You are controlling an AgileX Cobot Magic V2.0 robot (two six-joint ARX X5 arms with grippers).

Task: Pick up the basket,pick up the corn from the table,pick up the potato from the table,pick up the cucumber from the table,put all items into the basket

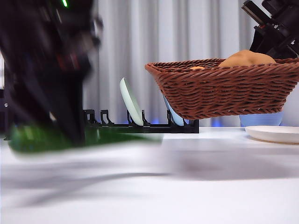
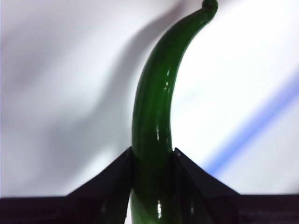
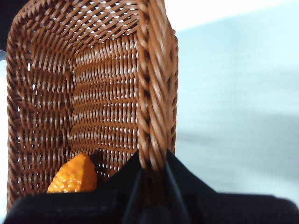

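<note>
My left gripper (image 2: 152, 156) is shut on the glossy green cucumber (image 2: 154, 107), whose curved stem end points away from the jaws. In the front view that arm is a big dark blur at the left, with the cucumber (image 1: 37, 137) just above the white table (image 1: 187, 186). My right gripper (image 3: 153, 158) is shut on the braided rim of the brown wicker basket (image 3: 107, 93). It holds the basket (image 1: 229, 88) in the air at the right. Inside lies the orange corn (image 3: 74, 175). The tan potato (image 1: 247, 58) shows above the rim.
A black dish rack (image 1: 140, 125) with pale upright plates (image 1: 131, 100) stands behind, under the basket's left end. A white plate (image 1: 275, 133) and a blue bowl (image 1: 259, 120) sit at the far right. A grey curtain closes the back.
</note>
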